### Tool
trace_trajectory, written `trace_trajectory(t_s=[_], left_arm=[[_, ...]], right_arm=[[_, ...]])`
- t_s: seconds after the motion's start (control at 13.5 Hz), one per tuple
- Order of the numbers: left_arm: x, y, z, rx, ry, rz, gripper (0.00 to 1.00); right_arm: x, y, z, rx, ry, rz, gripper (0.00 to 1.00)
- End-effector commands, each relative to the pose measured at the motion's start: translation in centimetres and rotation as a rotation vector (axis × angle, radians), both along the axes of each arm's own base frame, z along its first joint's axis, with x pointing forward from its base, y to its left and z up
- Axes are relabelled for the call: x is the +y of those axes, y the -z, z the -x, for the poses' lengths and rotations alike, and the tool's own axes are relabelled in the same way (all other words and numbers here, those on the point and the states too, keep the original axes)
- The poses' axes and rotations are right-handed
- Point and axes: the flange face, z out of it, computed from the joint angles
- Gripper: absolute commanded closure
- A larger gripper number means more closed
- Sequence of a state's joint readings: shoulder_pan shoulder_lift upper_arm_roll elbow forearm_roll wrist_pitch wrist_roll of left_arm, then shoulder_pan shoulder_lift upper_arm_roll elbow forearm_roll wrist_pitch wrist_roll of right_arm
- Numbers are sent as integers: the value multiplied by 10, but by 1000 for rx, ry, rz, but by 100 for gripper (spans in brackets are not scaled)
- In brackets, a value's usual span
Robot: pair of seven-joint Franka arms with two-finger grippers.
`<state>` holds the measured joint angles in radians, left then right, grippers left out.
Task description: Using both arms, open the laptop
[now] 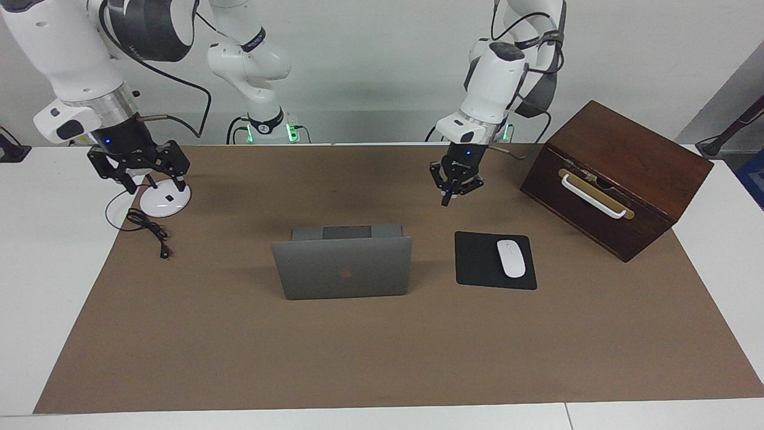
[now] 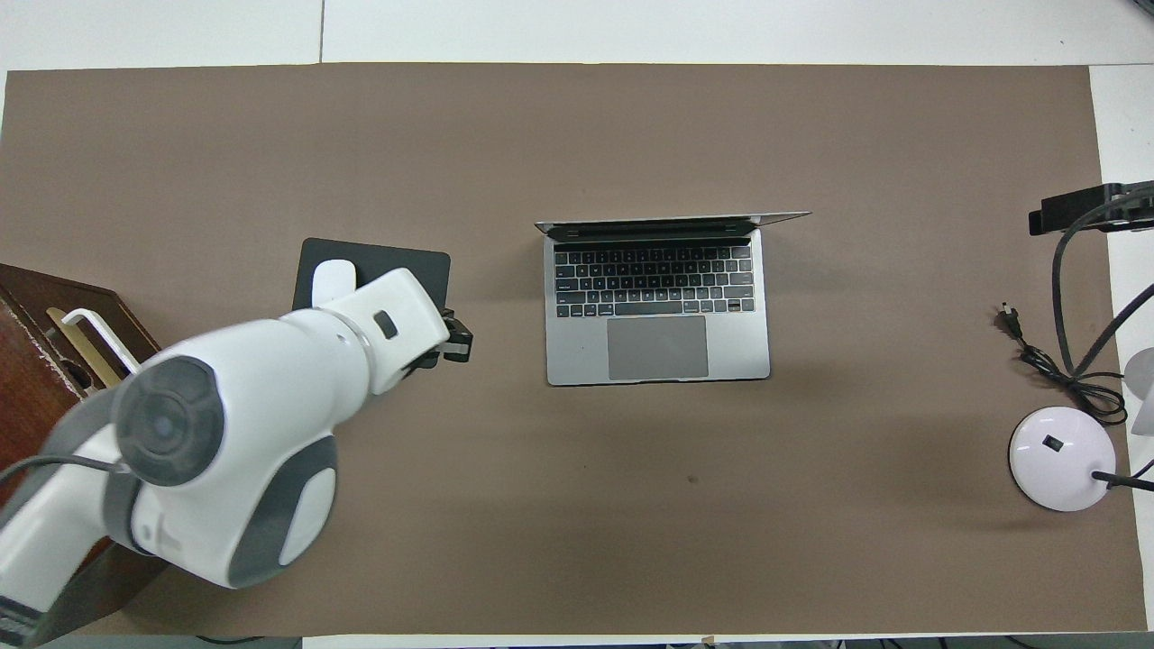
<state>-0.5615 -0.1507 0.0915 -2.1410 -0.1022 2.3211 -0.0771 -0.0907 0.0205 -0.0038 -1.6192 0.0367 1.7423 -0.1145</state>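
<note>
Facing view: brown mat [image 1: 382, 346] covers white table [image 1: 48, 269]

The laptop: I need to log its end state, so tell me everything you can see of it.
The laptop is a thin silver-grey machine of metal look, lying open on the brown mat mid-table. Its lid stands roughly upright, its back with a dark logo turned away from the robots. The base lies flat, showing a black keyboard and a grey trackpad. The black mousepad lies beside it, apart, toward the left arm's end. Neither gripper touches it.
</note>
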Motion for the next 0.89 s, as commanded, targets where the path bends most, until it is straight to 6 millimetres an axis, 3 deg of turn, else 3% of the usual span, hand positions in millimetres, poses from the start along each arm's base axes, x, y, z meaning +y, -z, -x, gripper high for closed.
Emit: trace_trajectory(t_s=[0.0, 0.3, 0.52, 0.59, 0.66, 0.74, 0.81], left_arm=[[27, -33, -12, 35, 27, -35, 100], [75, -82, -24, 104, -43, -54, 100], [125, -110, -43, 149, -133, -63, 100], [142, -117, -49, 159, -164, -64, 88], [161, -120, -53, 171, -201, -62, 53], [179, -121, -56, 176, -243, -60, 1], [194, -117, -57, 187, -276, -59, 0]], right_arm=[[1, -7, 13, 20, 9, 14, 0], [12, -8, 13, 19, 33, 12, 0], [12, -7, 16, 25, 30, 10, 0], [13, -6, 16, 25, 28, 10, 0], [12, -8, 17, 22, 30, 10, 0], [12, -8, 17, 22, 30, 10, 0], [12, -8, 17, 24, 30, 9, 0]])
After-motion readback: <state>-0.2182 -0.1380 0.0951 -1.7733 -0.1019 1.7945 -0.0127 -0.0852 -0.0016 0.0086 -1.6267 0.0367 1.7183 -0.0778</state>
